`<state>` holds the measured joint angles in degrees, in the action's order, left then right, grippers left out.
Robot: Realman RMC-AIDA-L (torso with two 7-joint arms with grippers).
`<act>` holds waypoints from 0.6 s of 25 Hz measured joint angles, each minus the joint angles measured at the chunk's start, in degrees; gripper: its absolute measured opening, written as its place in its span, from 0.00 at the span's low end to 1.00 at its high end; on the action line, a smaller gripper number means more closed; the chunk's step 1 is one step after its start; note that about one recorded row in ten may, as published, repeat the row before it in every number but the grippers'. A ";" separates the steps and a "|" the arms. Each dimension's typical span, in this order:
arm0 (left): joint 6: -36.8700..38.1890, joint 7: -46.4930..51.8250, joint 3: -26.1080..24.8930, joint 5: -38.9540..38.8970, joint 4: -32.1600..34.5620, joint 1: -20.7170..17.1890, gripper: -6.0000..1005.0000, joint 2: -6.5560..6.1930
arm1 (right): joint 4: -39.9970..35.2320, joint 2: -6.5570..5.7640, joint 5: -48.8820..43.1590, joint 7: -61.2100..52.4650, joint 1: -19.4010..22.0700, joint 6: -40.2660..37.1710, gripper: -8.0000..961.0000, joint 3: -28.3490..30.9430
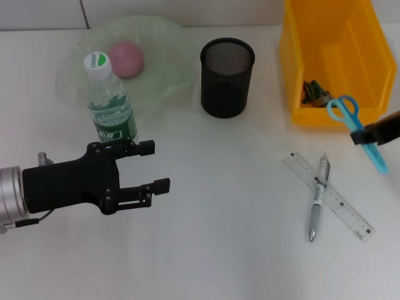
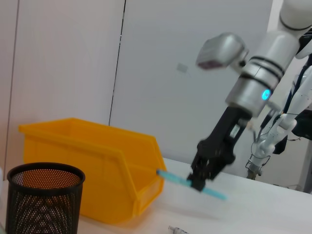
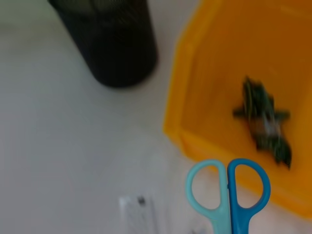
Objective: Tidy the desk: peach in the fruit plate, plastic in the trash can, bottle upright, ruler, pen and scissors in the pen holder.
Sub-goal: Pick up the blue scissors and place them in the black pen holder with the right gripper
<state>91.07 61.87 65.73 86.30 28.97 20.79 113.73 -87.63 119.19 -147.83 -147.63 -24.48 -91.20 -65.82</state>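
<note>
Beside the yellow bin, scissors are held clamped in the right gripper. Blades should be tipped downward over the pen holder before release. Left gripper is parked open near the bottle.

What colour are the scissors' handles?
One light teal, one darker blue; the scissors show best in the right wrist view.

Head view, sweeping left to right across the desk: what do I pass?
Left end effector → bottle → peach in fruit plate → pen holder → pen across ruler → scissors held by right end effector.
</note>
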 joint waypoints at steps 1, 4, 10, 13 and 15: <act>-0.01 0.00 -0.02 0.00 0.00 -0.02 0.78 0.00 | -2.20 -0.01 6.41 2.77 0.38 -2.70 0.22 5.22; -0.01 0.00 -0.04 0.00 -0.01 -0.02 0.78 0.00 | -1.46 -0.06 18.80 8.04 0.20 -4.89 0.22 14.19; -0.07 0.00 -0.03 0.00 -0.28 0.23 0.78 0.26 | 13.47 -0.10 42.44 23.98 -0.92 1.29 0.22 22.65; -0.14 0.00 -0.08 0.01 -0.28 0.24 0.78 0.47 | 29.00 -0.08 53.88 37.32 -3.60 8.73 0.22 22.38; -0.17 0.00 -0.08 0.00 -0.28 0.27 0.78 0.72 | 39.76 -0.11 58.47 47.49 -7.42 12.80 0.22 22.35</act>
<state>90.90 61.87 65.65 86.30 28.69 21.06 114.44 -47.88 119.08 -89.36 -100.14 -31.89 -78.40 -43.47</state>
